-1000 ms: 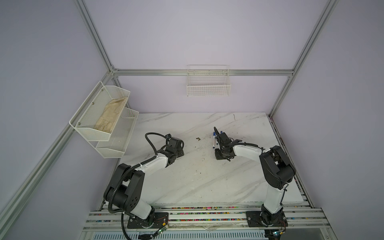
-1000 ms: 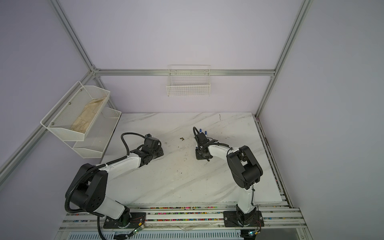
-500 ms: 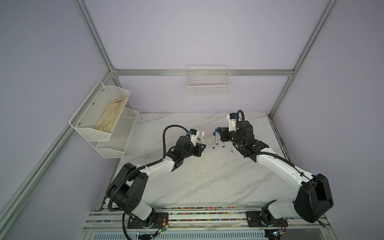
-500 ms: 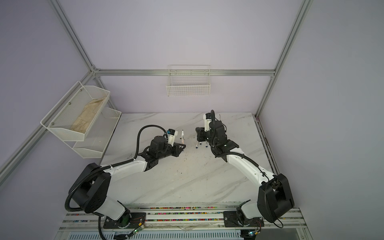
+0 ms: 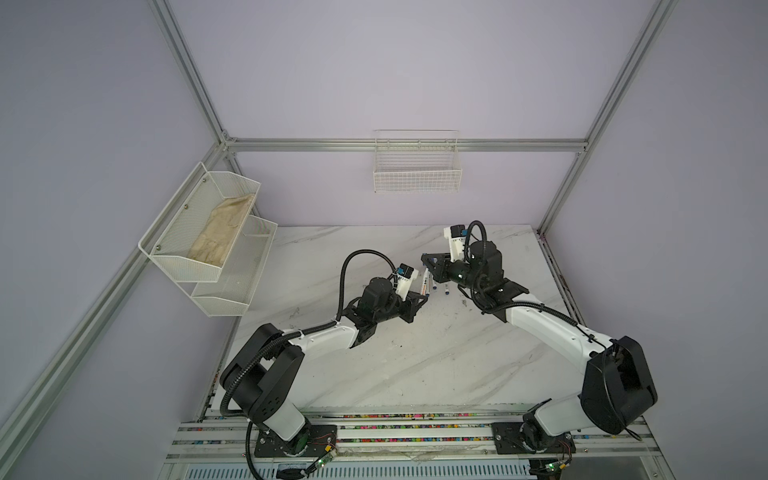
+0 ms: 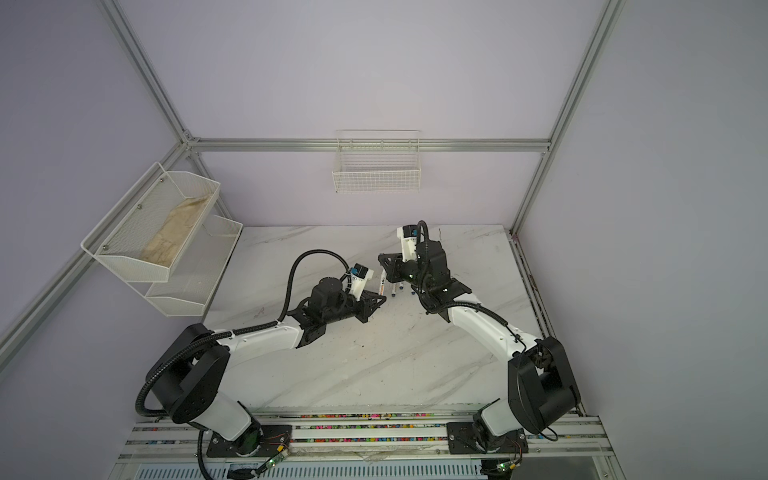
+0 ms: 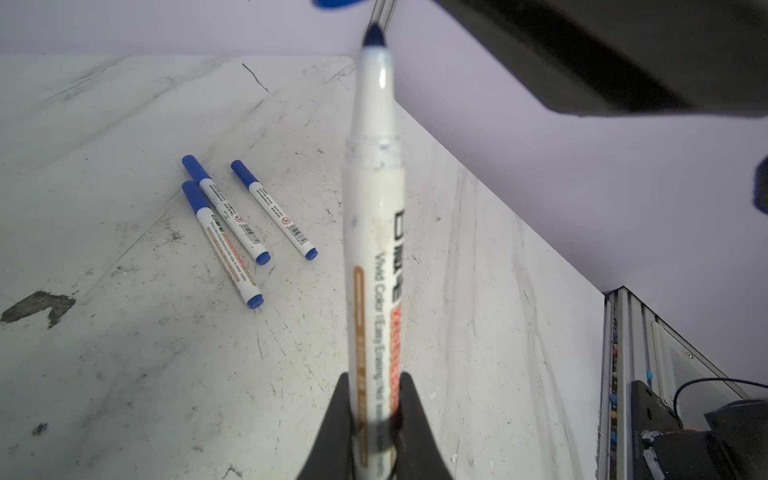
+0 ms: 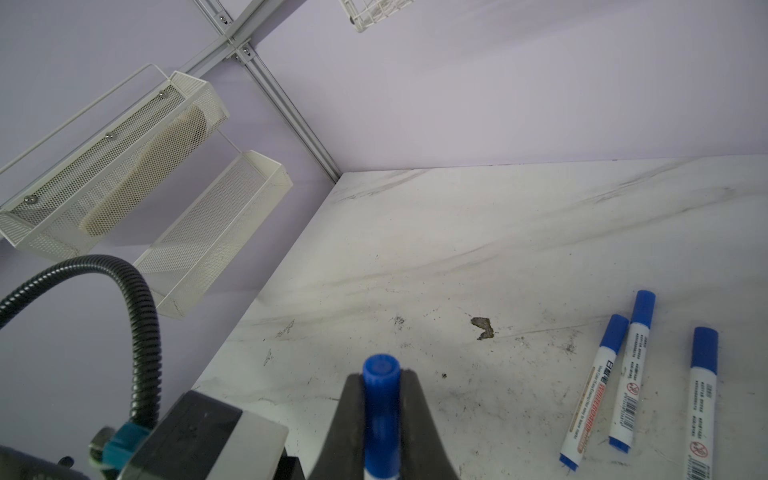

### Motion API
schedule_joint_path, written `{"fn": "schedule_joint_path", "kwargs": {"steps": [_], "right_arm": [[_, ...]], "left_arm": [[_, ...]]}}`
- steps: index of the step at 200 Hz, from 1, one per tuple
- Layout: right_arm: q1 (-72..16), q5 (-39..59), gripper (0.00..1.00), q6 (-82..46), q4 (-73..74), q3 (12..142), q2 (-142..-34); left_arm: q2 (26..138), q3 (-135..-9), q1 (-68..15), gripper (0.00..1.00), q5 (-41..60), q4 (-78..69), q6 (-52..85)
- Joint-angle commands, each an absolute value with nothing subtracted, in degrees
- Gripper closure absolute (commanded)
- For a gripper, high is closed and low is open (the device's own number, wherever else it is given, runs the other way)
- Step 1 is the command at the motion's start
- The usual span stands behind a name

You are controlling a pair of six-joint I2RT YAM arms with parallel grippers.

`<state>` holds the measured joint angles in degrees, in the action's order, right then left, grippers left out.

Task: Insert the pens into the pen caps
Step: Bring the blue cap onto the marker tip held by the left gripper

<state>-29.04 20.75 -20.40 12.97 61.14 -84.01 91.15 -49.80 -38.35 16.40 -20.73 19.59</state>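
We list: three capped white plastic marker pens [image 7: 228,212] lying side by side on the rear half of the white marble table [image 7: 124,395]; two touch, third just beside.

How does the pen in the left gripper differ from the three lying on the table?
The held pen is uncapped, tip bare; the loose pens each wear a blue cap. The held pen is clamped in the left gripper, off the table; the loose pens lie flat on it. All share white printed barrels.
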Motion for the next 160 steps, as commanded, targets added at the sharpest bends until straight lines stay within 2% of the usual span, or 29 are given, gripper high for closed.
{"fn": "schedule_joint_path", "kwargs": {"steps": [1,42,160], "right_arm": [[-28.9,21.5,1.00,-20.7,14.0,60.5,-82.1],[-27.9,19.2,1.00,-20.0,13.6,59.9,-80.9],[-27.6,21.3,1.00,-19.8,13.3,61.3,-83.2]], "left_arm": [[90.3,-52.1,-38.4,1.00,15.2,-24.1,18.0],[90.1,-51.9,-38.4,1.00,14.5,-24.3,18.2],[90.2,-52.0,-38.5,1.00,14.9,-24.7,18.4]]}}
